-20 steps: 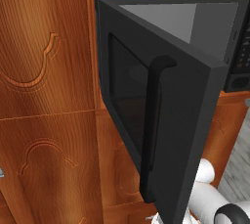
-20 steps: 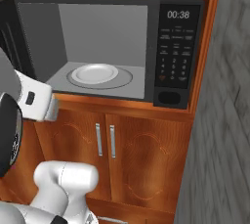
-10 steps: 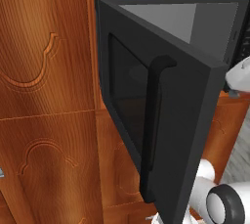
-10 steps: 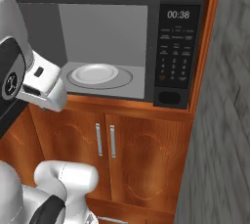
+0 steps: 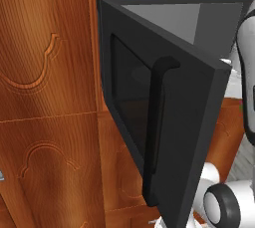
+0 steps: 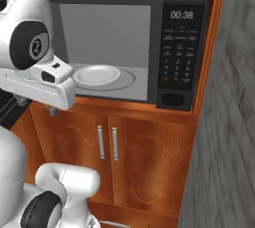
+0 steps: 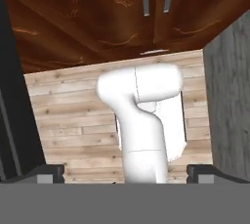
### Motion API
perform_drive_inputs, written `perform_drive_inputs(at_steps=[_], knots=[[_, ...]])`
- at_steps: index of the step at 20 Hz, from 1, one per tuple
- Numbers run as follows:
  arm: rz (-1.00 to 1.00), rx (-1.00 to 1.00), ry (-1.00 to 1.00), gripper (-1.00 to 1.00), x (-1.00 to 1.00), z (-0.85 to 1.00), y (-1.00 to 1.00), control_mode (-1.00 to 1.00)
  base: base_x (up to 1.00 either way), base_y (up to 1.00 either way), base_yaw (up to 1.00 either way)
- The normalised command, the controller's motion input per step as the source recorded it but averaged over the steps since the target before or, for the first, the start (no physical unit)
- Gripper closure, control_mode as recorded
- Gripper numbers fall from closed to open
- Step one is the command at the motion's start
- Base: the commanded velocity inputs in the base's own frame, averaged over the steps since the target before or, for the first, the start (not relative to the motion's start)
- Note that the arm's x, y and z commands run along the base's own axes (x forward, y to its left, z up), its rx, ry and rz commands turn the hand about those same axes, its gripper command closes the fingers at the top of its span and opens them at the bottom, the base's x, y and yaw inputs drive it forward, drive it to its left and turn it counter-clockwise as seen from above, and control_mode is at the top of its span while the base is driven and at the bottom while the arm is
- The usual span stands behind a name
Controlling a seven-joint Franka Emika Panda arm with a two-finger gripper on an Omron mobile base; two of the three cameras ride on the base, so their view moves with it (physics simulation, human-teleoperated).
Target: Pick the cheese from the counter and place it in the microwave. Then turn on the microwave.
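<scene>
The black microwave [image 6: 149, 48] stands open, with its door [image 5: 164, 122] and vertical bar handle [image 5: 153, 132] swung out toward the left base camera. Inside, a white plate [image 6: 97, 75] lies on the glass turntable with nothing on it. The button panel [image 6: 179, 57] shows 00:38. My gripper [image 6: 51, 110] hangs under the white hand in front of the lower left of the opening and points down. In the hand view my gripper [image 7: 126, 173] is open, its fingertips [image 7: 49, 172] far apart and nothing between them. The cheese and the counter are out of view.
Below the microwave are brown cabinet doors with two silver bar handles [image 6: 107, 142]. A grey wall [image 6: 224, 122] closes the right side. Seen from the hand, a light plank floor [image 7: 68, 115] lies below, with the black door's edge [image 7: 12, 120] on the left.
The arm has swung up and to the right, bringing the hand from the picture's left edge to the front of the microwave opening. The microwave and its door have not moved.
</scene>
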Motion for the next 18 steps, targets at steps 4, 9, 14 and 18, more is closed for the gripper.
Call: perform_drive_inputs(at_steps=[4, 9, 14, 18], knots=[[0.00, -0.18, -0.02, -1.00, -0.01, -0.24, 0.18, -1.00, 0.00, 0.00, 0.00], [0.00, -0.16, -0.08, -1.00, -0.31, -0.02, 0.00, -1.00, 0.00, 0.00, 0.00], [0.00, -0.05, 0.05, -1.00, -0.52, 0.13, 0.00, -1.00, 0.00, 0.00, 0.00], [0.00, 0.00, 0.09, -1.00, -0.30, 0.13, 0.00, -1.00, 0.00, 0.00, 0.00]])
